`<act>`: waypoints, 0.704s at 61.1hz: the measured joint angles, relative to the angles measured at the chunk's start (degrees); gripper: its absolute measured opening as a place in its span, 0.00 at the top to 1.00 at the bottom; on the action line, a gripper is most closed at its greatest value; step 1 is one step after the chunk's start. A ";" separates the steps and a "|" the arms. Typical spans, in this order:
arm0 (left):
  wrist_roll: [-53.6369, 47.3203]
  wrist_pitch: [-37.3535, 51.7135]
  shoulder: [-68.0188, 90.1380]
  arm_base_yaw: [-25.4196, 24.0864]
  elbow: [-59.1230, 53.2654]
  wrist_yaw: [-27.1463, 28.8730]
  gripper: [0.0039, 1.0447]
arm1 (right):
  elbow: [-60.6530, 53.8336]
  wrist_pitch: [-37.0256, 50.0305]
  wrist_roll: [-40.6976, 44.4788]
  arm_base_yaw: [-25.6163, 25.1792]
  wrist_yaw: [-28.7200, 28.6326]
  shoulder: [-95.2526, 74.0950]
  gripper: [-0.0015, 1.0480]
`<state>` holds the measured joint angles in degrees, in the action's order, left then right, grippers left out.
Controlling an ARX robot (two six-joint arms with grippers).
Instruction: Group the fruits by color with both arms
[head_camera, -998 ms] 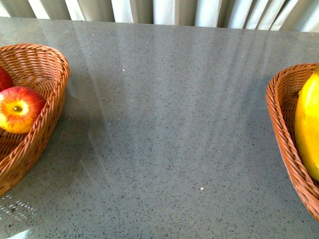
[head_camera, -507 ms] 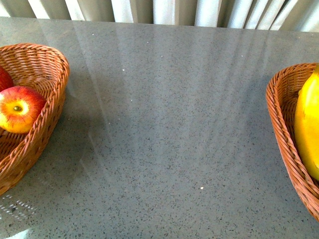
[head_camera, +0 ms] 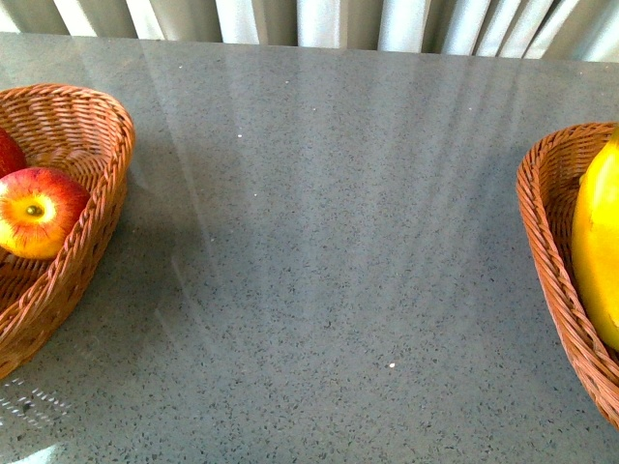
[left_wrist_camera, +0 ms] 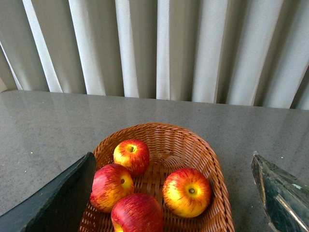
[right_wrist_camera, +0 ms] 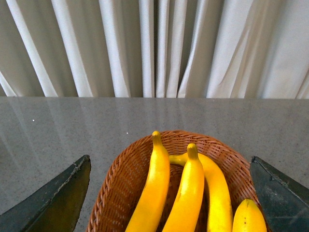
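Observation:
In the left wrist view, several red-and-yellow apples lie in a wicker basket (left_wrist_camera: 218, 180), among them one with its stem dimple up (left_wrist_camera: 187, 192) and one at the far side (left_wrist_camera: 132, 155). My left gripper (left_wrist_camera: 172, 159) hangs open above them, holding nothing. Several yellow bananas, the longest (right_wrist_camera: 153, 188) among them, fill a second wicker basket (right_wrist_camera: 114, 175) in the right wrist view. Over it my right gripper (right_wrist_camera: 170, 160) is open and empty. The front view shows two apples (head_camera: 37, 211) at the left edge and a banana (head_camera: 598, 251) at the right edge. No arm appears there.
The apple basket (head_camera: 111, 116) sits at the left and the banana basket (head_camera: 534, 193) at the right of a grey speckled tabletop (head_camera: 319, 242). Pale curtains (left_wrist_camera: 159, 48) hang behind the table's far edge.

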<state>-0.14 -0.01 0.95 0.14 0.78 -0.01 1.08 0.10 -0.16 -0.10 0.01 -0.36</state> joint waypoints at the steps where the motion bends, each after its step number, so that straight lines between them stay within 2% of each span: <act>1: 0.00 0.00 0.00 0.00 0.00 0.00 0.09 | 0.00 0.00 0.00 0.00 0.00 0.00 0.09; 43: 0.00 -0.02 0.00 0.00 0.00 0.00 0.09 | 0.00 0.00 0.00 0.00 0.00 0.00 0.09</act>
<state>-0.14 -0.03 0.95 0.14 0.78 -0.01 1.08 0.10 -0.16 -0.10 0.01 -0.36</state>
